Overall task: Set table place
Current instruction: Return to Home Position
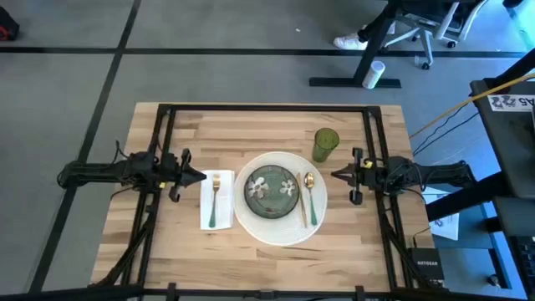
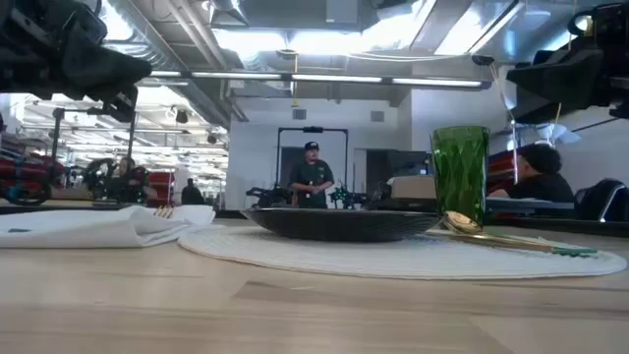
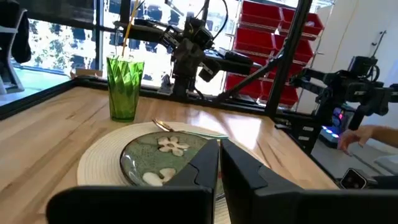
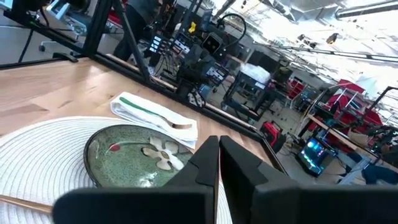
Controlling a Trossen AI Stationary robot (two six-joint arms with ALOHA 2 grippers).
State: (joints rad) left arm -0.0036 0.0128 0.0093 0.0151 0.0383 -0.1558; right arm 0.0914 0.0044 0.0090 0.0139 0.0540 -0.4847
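Note:
A large round white placemat (image 1: 278, 227) lies at the table's (image 1: 251, 134) middle, with a small green flowered dish (image 1: 272, 188) on it. Gold cutlery with green handles (image 1: 309, 199) lies on the placemat's right rim. To the placemat's left, a fork (image 1: 214, 201) lies on a folded white napkin (image 1: 206, 219). A green tumbler (image 1: 325, 144) stands upright at the placemat's far right. My left gripper (image 1: 199, 176) hovers shut above the napkin's far end. My right gripper (image 1: 337, 175) hovers shut just right of the placemat. The wrist views show each gripper shut and holding nothing: left (image 3: 219, 144), right (image 4: 218, 140).
Black frame bars (image 1: 267, 109) run along the table's far edge and down both sides under the arms. A person (image 2: 313, 177) stands in the room beyond the table. A hand (image 3: 367, 134) shows off the table's right side. Bare wood lies near the front edge.

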